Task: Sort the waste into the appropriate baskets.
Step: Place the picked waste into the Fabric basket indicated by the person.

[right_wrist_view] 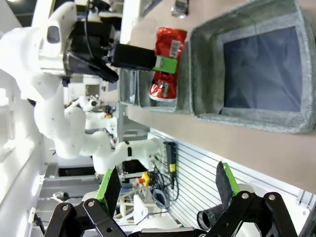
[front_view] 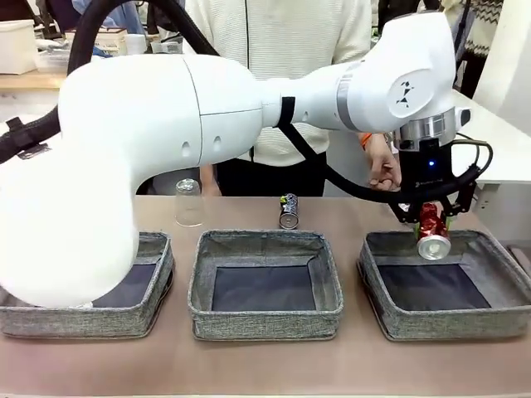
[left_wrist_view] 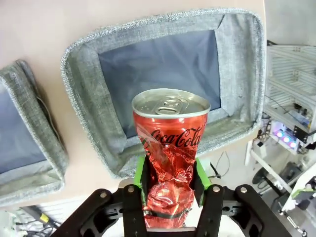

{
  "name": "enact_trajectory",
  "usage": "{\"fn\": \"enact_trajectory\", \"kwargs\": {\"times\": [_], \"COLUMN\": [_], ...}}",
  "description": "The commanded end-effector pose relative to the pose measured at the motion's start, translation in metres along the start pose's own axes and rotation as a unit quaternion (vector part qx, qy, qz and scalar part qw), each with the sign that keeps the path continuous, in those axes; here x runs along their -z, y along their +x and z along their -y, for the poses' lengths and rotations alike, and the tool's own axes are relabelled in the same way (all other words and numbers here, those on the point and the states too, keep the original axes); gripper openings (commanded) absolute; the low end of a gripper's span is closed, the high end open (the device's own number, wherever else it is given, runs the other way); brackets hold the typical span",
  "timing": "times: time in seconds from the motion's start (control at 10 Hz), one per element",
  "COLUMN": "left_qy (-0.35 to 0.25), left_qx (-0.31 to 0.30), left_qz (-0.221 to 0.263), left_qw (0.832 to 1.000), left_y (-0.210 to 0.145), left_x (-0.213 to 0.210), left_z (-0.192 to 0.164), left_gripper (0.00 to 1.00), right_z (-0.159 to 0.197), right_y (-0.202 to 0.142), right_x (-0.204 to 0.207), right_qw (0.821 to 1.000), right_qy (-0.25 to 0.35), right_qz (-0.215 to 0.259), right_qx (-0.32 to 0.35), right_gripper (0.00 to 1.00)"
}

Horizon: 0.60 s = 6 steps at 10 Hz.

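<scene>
My left gripper (front_view: pixel 433 222) reaches across to the right basket (front_view: pixel 506 315) and is shut on the red crushed can (front_view: pixel 432 234), held upright just above the basket's far rim. In the left wrist view the can (left_wrist_view: pixel 170 148) sits between the green pads (left_wrist_view: pixel 140 174), top toward the camera, over that basket (left_wrist_view: pixel 89 44). The dark printed can (front_view: pixel 289 211) lies behind the middle basket (front_view: pixel 265 325). A clear plastic cup (front_view: pixel 188 203) stands upside down behind the left basket (front_view: pixel 158 274). My right gripper (right_wrist_view: pixel 167 185) is open and empty, off the table's side, looking at the red can (right_wrist_view: pixel 165 64).
A person stands at the far side of the table, one hand (front_view: pixel 383 170) hanging near my left wrist. My left arm's big white body covers much of the left basket. Shelving and cables (left_wrist_view: pixel 291 133) lie beyond the table's edge.
</scene>
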<state>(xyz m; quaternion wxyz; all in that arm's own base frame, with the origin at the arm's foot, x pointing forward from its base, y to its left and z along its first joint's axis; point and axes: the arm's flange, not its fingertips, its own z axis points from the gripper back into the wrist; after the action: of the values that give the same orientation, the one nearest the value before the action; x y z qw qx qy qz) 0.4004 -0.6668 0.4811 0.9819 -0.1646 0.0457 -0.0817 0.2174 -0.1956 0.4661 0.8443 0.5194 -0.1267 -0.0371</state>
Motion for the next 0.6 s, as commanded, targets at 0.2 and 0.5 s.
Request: {"fn": "enact_trajectory", "kwargs": {"times": [0.2,0.5], "left_qy": [0.015,0.018], "left_qx": [-0.010,-0.009], "left_qz": [0.007,0.005], "left_qw": [1.000,1.000], "left_y": [0.0155,0.0151], "left_x": [-0.0095,-0.0092], "left_z": [0.0186,0.0173], "left_gripper": [1.00,1.00], "right_z": [-0.0020,-0.0020], "right_y": [0.0036,0.0036], "right_x": [0.0004,0.0004], "right_qw": [1.000,1.000], "right_qy": [-0.004,-0.004], "right_qz": [0.006,0.006], "right_qx": [0.005,0.005], "right_gripper": [1.00,1.00]}}
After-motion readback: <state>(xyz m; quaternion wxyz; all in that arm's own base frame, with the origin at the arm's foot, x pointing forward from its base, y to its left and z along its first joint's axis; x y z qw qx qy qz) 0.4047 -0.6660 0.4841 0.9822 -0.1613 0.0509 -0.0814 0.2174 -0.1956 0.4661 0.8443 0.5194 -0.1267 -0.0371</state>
